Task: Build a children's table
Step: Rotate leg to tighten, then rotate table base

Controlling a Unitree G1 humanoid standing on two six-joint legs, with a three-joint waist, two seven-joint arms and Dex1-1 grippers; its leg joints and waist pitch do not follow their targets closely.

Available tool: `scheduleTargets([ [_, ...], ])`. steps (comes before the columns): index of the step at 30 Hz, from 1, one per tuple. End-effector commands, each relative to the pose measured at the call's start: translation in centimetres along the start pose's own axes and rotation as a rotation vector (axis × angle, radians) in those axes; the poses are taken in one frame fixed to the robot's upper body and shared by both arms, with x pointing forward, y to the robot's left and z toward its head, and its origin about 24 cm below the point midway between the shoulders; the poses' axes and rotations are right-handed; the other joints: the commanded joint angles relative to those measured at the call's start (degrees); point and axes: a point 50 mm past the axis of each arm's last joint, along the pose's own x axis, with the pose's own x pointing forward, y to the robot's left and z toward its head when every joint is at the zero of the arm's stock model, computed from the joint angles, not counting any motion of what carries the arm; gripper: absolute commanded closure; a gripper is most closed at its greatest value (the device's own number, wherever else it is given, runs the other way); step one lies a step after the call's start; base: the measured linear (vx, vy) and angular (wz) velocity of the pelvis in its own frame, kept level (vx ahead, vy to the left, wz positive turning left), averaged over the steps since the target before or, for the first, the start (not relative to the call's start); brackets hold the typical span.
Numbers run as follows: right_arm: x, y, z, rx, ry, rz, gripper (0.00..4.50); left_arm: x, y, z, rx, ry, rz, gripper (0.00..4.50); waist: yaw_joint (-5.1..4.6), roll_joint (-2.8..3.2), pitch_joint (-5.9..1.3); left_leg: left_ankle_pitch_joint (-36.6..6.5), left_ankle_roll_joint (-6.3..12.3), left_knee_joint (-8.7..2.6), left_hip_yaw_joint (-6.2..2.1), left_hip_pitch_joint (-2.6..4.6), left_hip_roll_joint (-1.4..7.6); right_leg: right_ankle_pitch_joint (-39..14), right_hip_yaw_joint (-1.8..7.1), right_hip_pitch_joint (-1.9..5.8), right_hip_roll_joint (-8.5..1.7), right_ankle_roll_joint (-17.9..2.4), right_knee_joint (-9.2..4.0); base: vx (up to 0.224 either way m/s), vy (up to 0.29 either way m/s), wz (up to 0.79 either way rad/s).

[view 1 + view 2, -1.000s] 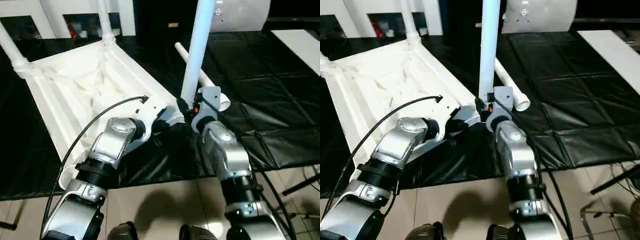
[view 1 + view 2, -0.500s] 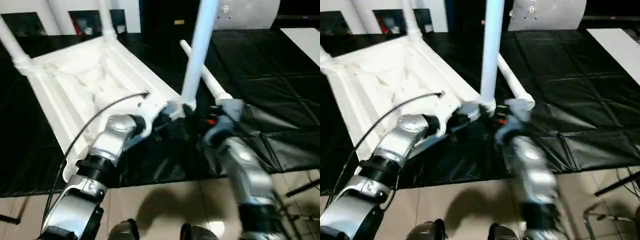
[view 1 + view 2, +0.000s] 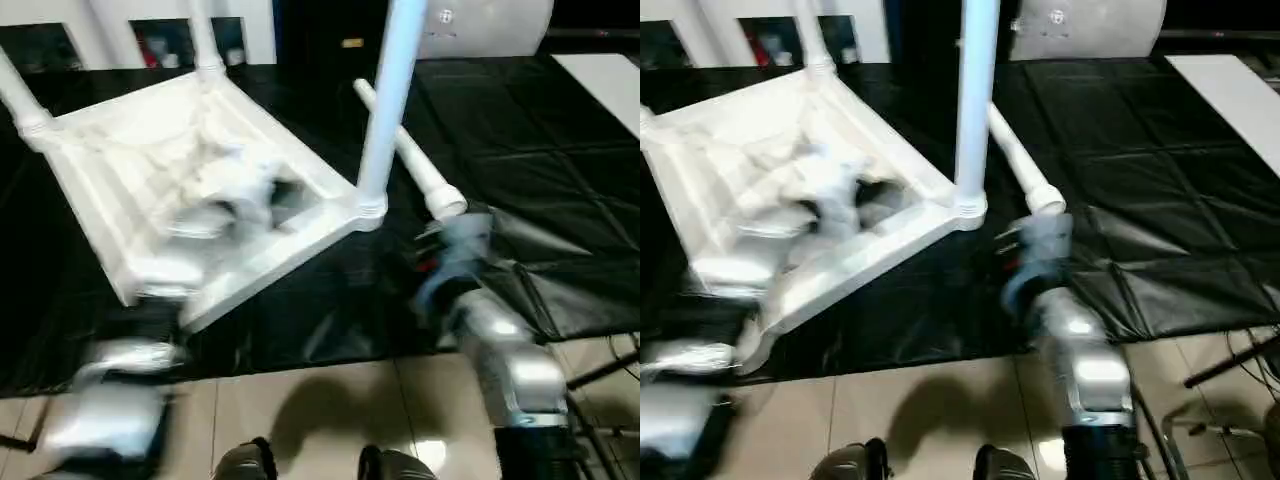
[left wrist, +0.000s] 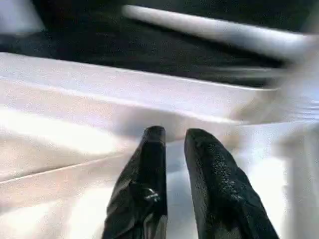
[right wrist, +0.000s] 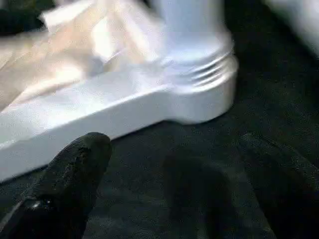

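The white children's table [image 3: 130, 150] lies upside down on the black mat, ribbed underside up. Three legs stand upright in its corner sockets; the nearest leg [image 3: 385, 100] rises from the near right corner socket [image 5: 199, 74]. A loose leg [image 3: 405, 160] lies on the mat behind that corner. My right gripper [image 5: 179, 159] is open wide, a short way in front of the socket, touching nothing. My left gripper [image 4: 174, 133] hovers over the table's inner rim with its fingers [image 4: 149, 164] slightly apart and nothing between them; its arm [image 3: 200, 215] is a moving blur.
The black mat-covered workbench [image 3: 520, 170] extends to the right and behind. Its front edge meets the tiled floor [image 3: 320, 410] near my arms. A white sheet [image 3: 600, 85] lies at the far right, and a grey curved panel [image 3: 480, 25] stands behind.
My right gripper let go of the upright leg, opened wide and pulled back toward me. My left arm swung left over the table top, its fingers parting slightly.
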Motion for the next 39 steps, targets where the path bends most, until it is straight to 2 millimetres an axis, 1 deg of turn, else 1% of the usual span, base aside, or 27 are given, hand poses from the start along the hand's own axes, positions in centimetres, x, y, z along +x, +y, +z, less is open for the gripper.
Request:
scheduleTargets([
  [1, 0.6, 0.8, -0.7, -0.01, 0.061, 0.019, 0.0, -1.9, 2.3, -0.1, 0.098, 0.072, 0.13, 3.96, 0.47, 0.61, -4.79, -9.67, 2.39, -2.82, -1.25, 1.51, 3.13, -4.26, 2.85, 3.27, -4.25, -13.72, -2.76, 0.0, 0.0, 0.0],
  [2, 0.6, 0.8, -0.7, -0.009, 0.063, 0.02, 0.0, -2.0, 2.4, -0.1, 0.102, 0.076, 0.135, 4.07, 0.54, 0.84, -4.92, -9.94, 1.84, -2.86, -1.42, 1.66, 3.37, -4.66, 2.86, 3.22, -4.38, -13.65, -2.56, 0.0, 0.0, 0.0],
  [3, 1.0, 1.1, -1.0, -0.003, 0.09, 0.024, 0.0, -3.3, 3.9, -0.3, 0.161, 0.123, 0.211, 4.13, 0.43, 0.87, -4.63, -10.98, 1.12, -2.99, -1.34, 1.62, 3.26, -5.97, 2.9, 2.93, -4.06, -13.07, -2.59, 0.0, 0.0, 0.0],
  [4, 1.2, 1.3, -1.2, -0.001, 0.105, 0.027, 0.0, -4.1, 4.8, -0.4, 0.194, 0.152, 0.253, 4.13, 0.3, 0.93, -4.59, -11.66, 0.58, -3.16, -1.49, 1.56, 3.27, -6.82, 2.88, 2.98, -4.07, -12.81, -2.51, 0.0, 0.0, 0.0],
  [5, 1.7, 1.5, -1.2, -0.003, 0.112, 0.023, 0.0, -5.4, 5.8, -0.9, 0.228, 0.206, 0.29, 4.21, 0.22, 0.96, -4.53, -13.36, -0.43, -3.28, -1.4, 1.91, 3.26, -8.73, 2.94, 2.64, -3.93, -12.1, -2.84, 0.0, 0.0, 0.0],
  [6, 1.7, 1.5, -1.2, -0.003, 0.113, 0.023, 0.0, -5.5, 5.9, -0.9, 0.229, 0.209, 0.291, 4.29, 0.1, 1.06, -4.46, -14.35, -1.43, -3.35, -1.43, 1.85, 3.16, -9.75, 3.06, 2.57, -3.97, -11.87, -2.8, 0.0, 0.0, 0.0],
  [7, 2.6, 1.8, -1.4, -0.019, 0.136, 0.018, 0.0, -7.4, 6.8, -2.1, 0.238, 0.297, 0.307, 4.41, 0.29, 0.76, -4.49, -15.05, -2.25, -3.33, -1.54, 2.03, 3.35, -10.3, 3.18, 2.37, -4.33, -11.98, -2.62, 0.0, 0.0, 0.0],
  [8, 3.0, 1.9, -1.4, -0.024, 0.143, 0.014, 0.0, -8.0, 6.9, -2.6, 0.237, 0.334, 0.301, 4.41, 0.22, 0.92, -4.37, -15.38, -2.48, -3.45, -1.53, 1.85, 3.22, -10.94, 3.18, 2.26, -4.17, -11.95, -2.58, 0.0, 0.0, 0.0],
  [9, 3.3, 2.1, -1.4, -0.024, 0.153, 0.013, 0.0, -8.5, 6.9, -3.3, 0.235, 0.371, 0.296, 4.41, 0.25, 0.96, -4.17, -16.5, -3.02, -3.49, -1.5, 1.93, 3.16, -12.0, 3.27, 2.02, -4.18, -11.57, -2.72, 0.0, 0.0, 0.0],
  [11, 3.5, 2.1, -1.4, -0.024, 0.153, 0.013, 0.0, -8.8, 6.8, -3.8, 0.243, 0.406, 0.288, 4.41, 0.56, 1.08, -4.12, -18.29, -3.46, -3.45, -1.37, 2.35, 3.18, -13.48, 3.45, 1.58, -4.21, -11.1, -2.99, 0.0, 0.0, 0.0],
  [14, 4.6, 2.4, -1.0, -0.007, 0.143, 0.019, 0.0, -10.0, 6.2, -5.3, 0.266, 0.518, 0.268, 4.41, 0.97, 1.06, -4.22, -18.89, -3.91, -3.67, -1.56, 2.1, 3.28, -13.43, 3.53, 1.78, -4.31, -10.31, -2.87, 0.0, 0.0, 0.0],
  [17, 5.3, 2.8, -0.9, -0.011, 0.147, 0.039, 0.0, -10.1, 5.2, -6.2, 0.214, 0.54, 0.205, 4.41, 1.27, 1.19, -4.24, -18.95, -4.05, -3.67, -1.6, 2.07, 3.19, -12.79, 3.47, 1.75, -4.25, -10.56, -2.83, 0.0, 0.0, 0.0],
  [18, 5.7, 2.9, -0.8, -0.014, 0.147, 0.048, 0.0, -9.9, 4.4, -6.5, 0.174, 0.538, 0.153, 4.41, 1.44, 1.1, -4.42, -18.74, -4.2, -3.49, -1.5, 2.23, 3.12, -12.07, 3.53, 1.67, -4.39, -10.78, -2.65, 0.0, 0.0, 0.0],
  [19, 6.0, 3.0, -0.8, -0.01, 0.147, 0.05, 0.0, -9.8, 3.7, -6.7, 0.16, 0.54, 0.101, 4.41, 1.39, 1.09, -4.3, -18.61, -4.18, -3.6, -1.59, 1.87, 2.96, -12.05, 3.42, 1.96, -4.22, -10.79, -2.65, 0.0, 0.0, 0.0],
  [20, 6.3, 3.0, -0.8, -0.01, 0.148, 0.053, 0.0, -9.7, 2.7, -7.0, 0.127, 0.537, 0.028, 4.41, 1.39, 1.1, -4.4, -19.05, -4.3, -3.54, -1.59, 2.06, 3.07, -12.32, 3.48, 1.84, -4.49, -11.08, -2.65, 0.0, 0.0, 0.0],
  [21, 6.5, 3.1, -0.7, -0.012, 0.148, 0.055, 0.0, -9.6, 2.2, -7.0, 0.114, 0.53, -0.008, 4.41, 1.18, 1.05, -4.28, -19.88, -4.33, -3.57, -1.67, 1.79, 2.96, -13.59, 3.46, 1.97, -4.49, -11.22, -2.7, 0.0, 0.0, 0.0],
  [23, 7.0, 3.1, -0.7, -0.009, 0.148, 0.058, 0.0, -9.4, 0.9, -7.0, 0.077, 0.516, -0.1, 4.41, 1.11, 1.1, -4.33, -20.68, -4.28, -3.46, -1.6, 1.99, 2.97, -14.71, 3.57, 1.82, -4.55, -11.19, -2.83, 0.0, 0.0, 0.0],
  [24, 7.2, 3.2, -0.6, -0.003, 0.148, 0.058, 0.0, -9.4, 0.4, -7.0, 0.062, 0.511, -0.14, 4.41, 0.9, 0.99, -4.36, -20.38, -4.08, -3.49, -1.58, 1.8, 2.92, -14.58, 3.53, 2.03, -4.42, -11.21, -2.85, 0.0, 0.0, 0.0],
  [25, 7.4, 3.3, -0.6, -0.005, 0.147, 0.066, 0.0, -9.5, -0.2, -7.1, 0.06, 0.517, -0.191, 4.41, 0.9, 1.02, -4.33, -20.53, -3.8, -3.45, -1.51, 2.01, 2.91, -14.82, 3.53, 1.79, -4.27, -11.05, -2.97, 0.0, 0.0, 0.0],
  [28, 8.0, 3.5, -0.4, -0.007, 0.144, 0.081, 0.0, -10.6, -2.7, -7.4, 0.044, 0.564, -0.416, 4.41, 0.78, 0.96, -4.24, -20.62, -3.64, -3.5, -1.71, 1.87, 2.91, -16.04, 3.47, 1.99, -4.35, -11.12, -2.85, 0.0, 0.0, 0.0],
  [29, 8.2, 3.5, -0.3, -0.006, 0.142, 0.082, 0.0, -10.8, -3.4, -7.3, 0.032, 0.567, -0.473, 4.41, 0.47, 1.01, -4.1, -21.37, -3.68, -3.57, -1.74, 1.84, 2.91, -16.81, 3.43, 1.89, -4.2, -11.15, -2.81, 0.0, 0.0, 0.0],
  [30, 8.4, 3.6, -0.3, -0.007, 0.14, 0.083, 0.0, -11.2, -4.2, -7.1, 0.013, 0.566, -0.547, 4.41, 0.16, 1.0, -4.36, -21.79, -4.02, -3.47, -1.77, 1.94, 2.89, -16.92, 3.4, 2.01, -4.31, -11.48, -2.65, 0.0, 0.0, 0.0],
  [31, 8.6, 3.6, -0.2, -0.014, 0.139, 0.088, 0.0, -11.3, -5.0, -6.9, -0.01, 0.553, -0.597, 4.41, -0.14, 1.04, -4.33, -21.43, -4.01, -3.51, -1.71, 1.88, 2.86, -16.09, 3.38, 2.05, -4.16, -11.82, -2.63, 0.0, 0.0, 0.0],
  [36, 9.0, 3.8, -0.1, -0.019, 0.13, 0.103, 0.0, -10.6, -7.3, -5.6, -0.104, 0.441, -0.706, 4.41, -0.76, 0.8, -4.59, -17.6, -2.88, -2.98, -1.29, 1.62, 2.6, -11.41, 3.41, 2.53, -4.02, -13.5, -2.29, 0.0, 0.0, 0.0],
  [37, 9.0, 3.8, -0.1, -0.02, 0.128, 0.106, 0.0, -9.9, -7.9, -5.1, -0.124, 0.399, -0.703, 4.41, -0.8, 0.59, -4.63, -16.96, -2.5, -2.88, -1.17, 1.62, 2.59, -11.22, 3.43, 2.65, -4.0, -13.63, -2.39, 0.0, 0.0, 0.0],
  [38, 9.0, 3.8, -0.1, -0.02, 0.128, 0.106, 0.0, -9.9, -7.9, -5.1, -0.124, 0.399, -0.703, 4.41, -0.77, 0.65, -4.65, -16.68, -2.36, -2.83, -1.2, 1.57, 2.61, -11.25, 3.42, 2.72, -4.04, -13.65, -2.36, 0.0, 0.0, 0.0],
  [39, 9.0, 3.8, -0.2, -0.018, 0.128, 0.101, 0.0, -8.6, -7.7, -4.9, -0.104, 0.365, -0.632, 4.41, -0.84, 0.4, -4.65, -16.53, -2.06, -2.89, -1.19, 1.46, 2.57, -11.57, 3.34, 2.8, -3.91, -13.43, -2.38, 0.0, 0.0, 0.0],
])
